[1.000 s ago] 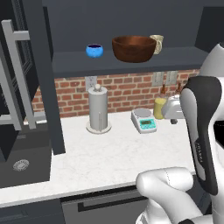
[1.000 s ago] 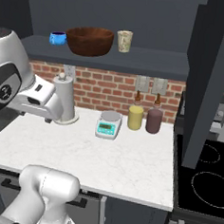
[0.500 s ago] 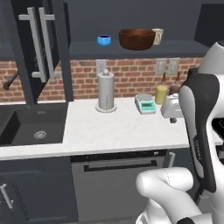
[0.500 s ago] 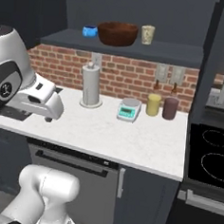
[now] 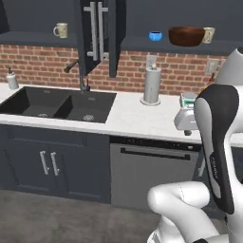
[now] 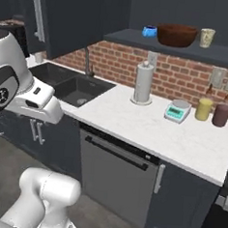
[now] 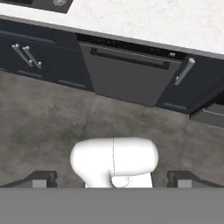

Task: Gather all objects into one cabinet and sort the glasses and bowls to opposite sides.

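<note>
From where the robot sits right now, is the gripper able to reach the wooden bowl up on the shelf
Probably not yet. The wooden bowl sits high on the shelf above the counter, while the gripper points down at the floor, well back from the cabinets.

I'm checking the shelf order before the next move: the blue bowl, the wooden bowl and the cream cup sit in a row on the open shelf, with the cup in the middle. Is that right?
Not quite. The wooden bowl is in the middle, between the blue bowl and the cream cup; all three do sit in a row on the open shelf. The right base view shows it plainly.
</note>
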Motion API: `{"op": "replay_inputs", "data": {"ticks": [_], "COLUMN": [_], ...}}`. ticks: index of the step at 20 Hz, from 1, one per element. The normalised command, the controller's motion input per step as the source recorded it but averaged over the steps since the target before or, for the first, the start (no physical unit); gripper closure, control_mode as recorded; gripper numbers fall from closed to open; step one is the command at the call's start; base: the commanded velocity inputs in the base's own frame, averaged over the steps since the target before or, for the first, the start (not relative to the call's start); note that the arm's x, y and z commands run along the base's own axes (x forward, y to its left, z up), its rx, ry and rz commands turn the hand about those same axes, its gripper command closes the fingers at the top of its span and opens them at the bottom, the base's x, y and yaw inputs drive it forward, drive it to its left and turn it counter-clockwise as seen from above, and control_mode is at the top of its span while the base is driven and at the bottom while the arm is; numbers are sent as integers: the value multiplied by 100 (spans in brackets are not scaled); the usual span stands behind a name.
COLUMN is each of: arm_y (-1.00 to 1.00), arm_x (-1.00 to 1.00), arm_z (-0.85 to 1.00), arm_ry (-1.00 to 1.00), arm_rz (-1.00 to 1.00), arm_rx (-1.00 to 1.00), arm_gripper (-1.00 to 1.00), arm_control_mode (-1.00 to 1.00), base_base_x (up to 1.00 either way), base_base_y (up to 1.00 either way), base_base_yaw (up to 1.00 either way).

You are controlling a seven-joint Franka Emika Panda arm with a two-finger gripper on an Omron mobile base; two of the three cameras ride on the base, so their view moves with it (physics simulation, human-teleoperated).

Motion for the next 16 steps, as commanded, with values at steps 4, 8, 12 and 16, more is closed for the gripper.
{"op": "replay_inputs", "data": {"ticks": [4, 8, 12, 16], "arm_y": [0, 0, 0, 0], "arm_x": [0, 0, 0, 0], "arm_z": [0, 0, 0, 0], "arm_ry": [0, 0, 0, 0], "arm_rz": [0, 0, 0, 0], "arm_rx": [0, 0, 0, 0], "arm_gripper": [-100, -100, -100, -100], "arm_control_mode": [100, 100, 100, 100], "base_base_x": [-23, -14, -1, 19], "base_base_y": [9, 44, 100, 100], "base_base_yaw": [50, 37, 11, 0]}}
